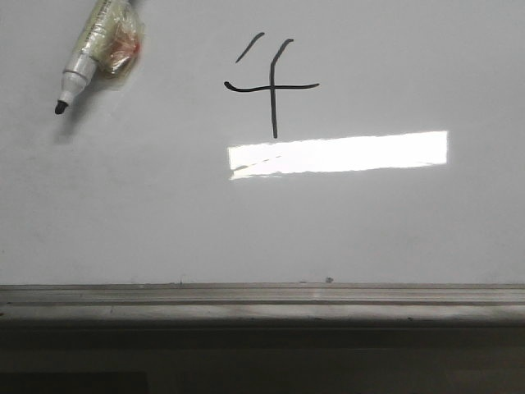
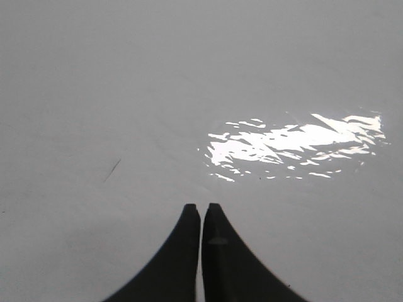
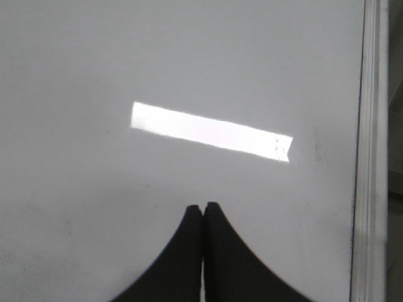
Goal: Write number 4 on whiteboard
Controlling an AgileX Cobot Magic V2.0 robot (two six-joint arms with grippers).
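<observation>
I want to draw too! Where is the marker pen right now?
In the front view, the marker lies at the whiteboard's upper left, uncapped, left of the number 4.

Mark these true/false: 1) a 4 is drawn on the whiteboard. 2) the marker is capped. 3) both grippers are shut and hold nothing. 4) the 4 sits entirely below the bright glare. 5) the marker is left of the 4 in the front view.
1) True: the number 4 is on the whiteboard.
2) False: the marker shows a bare black tip.
3) True: left gripper and right gripper are closed and empty.
4) False: the 4 is mostly above the glare.
5) True.
</observation>
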